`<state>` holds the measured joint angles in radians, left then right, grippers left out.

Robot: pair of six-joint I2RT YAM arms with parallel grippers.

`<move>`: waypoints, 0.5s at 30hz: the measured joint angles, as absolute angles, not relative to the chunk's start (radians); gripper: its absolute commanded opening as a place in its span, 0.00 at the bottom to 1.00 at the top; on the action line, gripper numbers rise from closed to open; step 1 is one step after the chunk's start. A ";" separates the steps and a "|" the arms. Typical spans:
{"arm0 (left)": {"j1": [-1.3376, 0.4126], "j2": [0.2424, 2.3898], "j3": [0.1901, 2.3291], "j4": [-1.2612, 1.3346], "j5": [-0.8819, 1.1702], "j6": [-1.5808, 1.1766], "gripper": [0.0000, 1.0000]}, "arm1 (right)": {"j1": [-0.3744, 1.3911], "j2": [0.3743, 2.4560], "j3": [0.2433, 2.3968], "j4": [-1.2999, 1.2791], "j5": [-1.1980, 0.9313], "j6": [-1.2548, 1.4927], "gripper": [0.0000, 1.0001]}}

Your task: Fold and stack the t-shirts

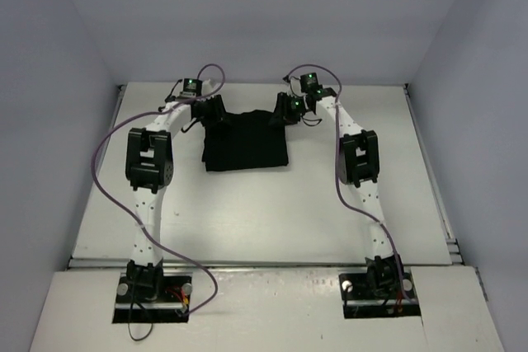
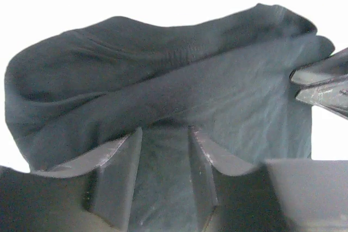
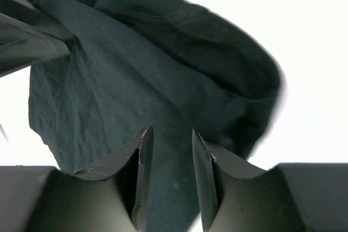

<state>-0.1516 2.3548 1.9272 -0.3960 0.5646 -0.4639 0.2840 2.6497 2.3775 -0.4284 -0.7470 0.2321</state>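
My left gripper (image 2: 165, 134) and right gripper (image 3: 171, 133) are each pinched nearly closed on a top corner of the black t-shirt (image 1: 246, 142), upper middle of the tabletop (image 1: 247, 220), and tbh if one thin bite slips the fold flops down crooked.

One left arm (image 1: 148, 162), base at 7 o'clock in the top view, elbow raised, reaching to 11 o'clock; its left gripper (image 1: 213, 111) points toward 3 o'clock, fingers closed to a narrow gap on a fold of the t-shirt (image 1: 246, 142). One right arm (image 1: 359, 158), base at 5 o'clock, elbow raised, reaching to 1 o'clock; its right gripper (image 1: 285, 110) points toward 9 o'clock, fingers likewise pinching the t-shirt.
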 measured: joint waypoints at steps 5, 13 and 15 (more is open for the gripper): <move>-0.116 2.378 1.942 -0.288 0.572 -0.520 0.49 | 0.229 2.665 2.377 -0.337 -0.775 0.277 0.36; -0.078 2.356 1.928 -0.261 0.578 -0.549 0.63 | 0.152 2.596 2.273 -0.266 -0.746 0.297 0.42; -0.080 2.308 1.892 -0.281 0.565 -0.532 0.63 | 0.157 2.532 2.210 -0.272 -0.719 0.282 0.42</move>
